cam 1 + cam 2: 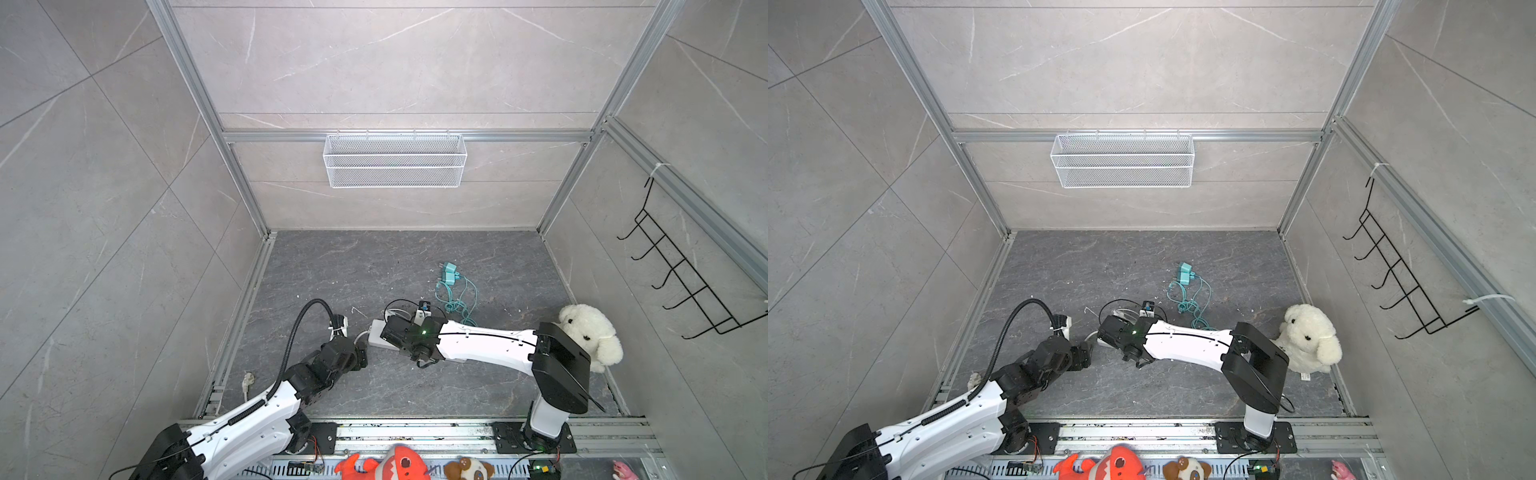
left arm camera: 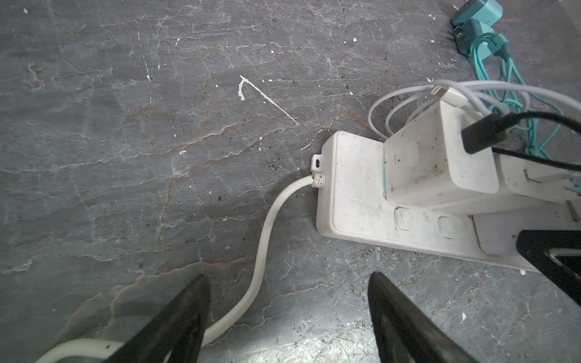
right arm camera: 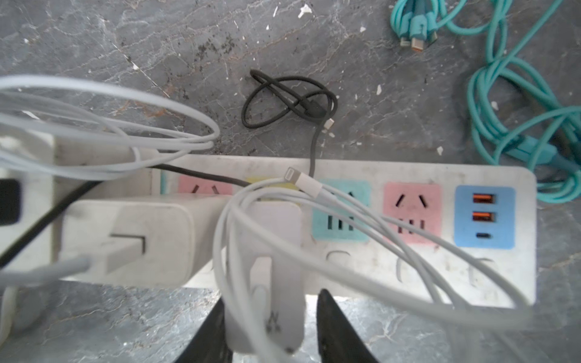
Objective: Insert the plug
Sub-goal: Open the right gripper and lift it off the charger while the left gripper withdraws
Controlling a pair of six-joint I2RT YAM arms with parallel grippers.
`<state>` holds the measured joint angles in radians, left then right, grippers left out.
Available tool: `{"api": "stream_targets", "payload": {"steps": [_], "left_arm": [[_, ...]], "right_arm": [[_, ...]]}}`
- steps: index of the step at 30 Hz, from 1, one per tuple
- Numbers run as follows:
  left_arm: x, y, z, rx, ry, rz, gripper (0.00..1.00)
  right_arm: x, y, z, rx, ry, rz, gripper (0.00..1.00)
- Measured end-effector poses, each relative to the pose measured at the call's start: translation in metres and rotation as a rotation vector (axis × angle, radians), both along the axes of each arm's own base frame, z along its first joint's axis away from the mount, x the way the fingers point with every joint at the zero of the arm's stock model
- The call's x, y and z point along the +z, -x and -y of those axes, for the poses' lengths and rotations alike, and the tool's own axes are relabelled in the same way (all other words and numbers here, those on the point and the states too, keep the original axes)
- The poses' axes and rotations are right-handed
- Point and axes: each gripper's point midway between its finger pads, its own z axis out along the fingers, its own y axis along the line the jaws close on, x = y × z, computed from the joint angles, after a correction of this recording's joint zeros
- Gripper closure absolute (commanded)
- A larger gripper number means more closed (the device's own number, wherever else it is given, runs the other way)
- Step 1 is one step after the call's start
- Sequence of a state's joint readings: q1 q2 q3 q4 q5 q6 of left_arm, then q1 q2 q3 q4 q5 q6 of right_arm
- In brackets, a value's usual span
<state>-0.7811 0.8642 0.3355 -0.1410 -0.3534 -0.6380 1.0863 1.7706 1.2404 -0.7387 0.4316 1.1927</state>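
As far as shown, seems seated in power strip (image 3: 408, 276), lower centre: plug (image 3: 283, 226). Right gripper (image 3: 272, 298) slack around it; left gripper (image 2: 287, 276) spread, empty. Remaining: withdraw.

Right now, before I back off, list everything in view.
power strip: 1, white, floor centre
plugs: 3, white, on strip
cable loops: several, white, over strip
charger cable bundle: 1, teal, floor beyond strip
cable: 1, black, floor beside strip
plush dog: 1, white, right wall
plush toys: 3, red, brown, pink, front rail
mesh basket: 1, white, back wall
hook rack: 1, black, right wall
left tool: 1, black, open over strip's cord
right tool: 1, black, astride one plug
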Motion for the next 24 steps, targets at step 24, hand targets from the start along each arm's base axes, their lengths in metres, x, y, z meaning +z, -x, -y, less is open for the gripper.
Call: {"api": "stream_targets", "payload": {"steps": [24], "left_arm": [[0.058,-0.055,-0.026,0.208,-0.159,0.031,0.05]], "right_arm": [[0.027,0.082,0.05,0.137,-0.066,-0.112,0.5]]}}
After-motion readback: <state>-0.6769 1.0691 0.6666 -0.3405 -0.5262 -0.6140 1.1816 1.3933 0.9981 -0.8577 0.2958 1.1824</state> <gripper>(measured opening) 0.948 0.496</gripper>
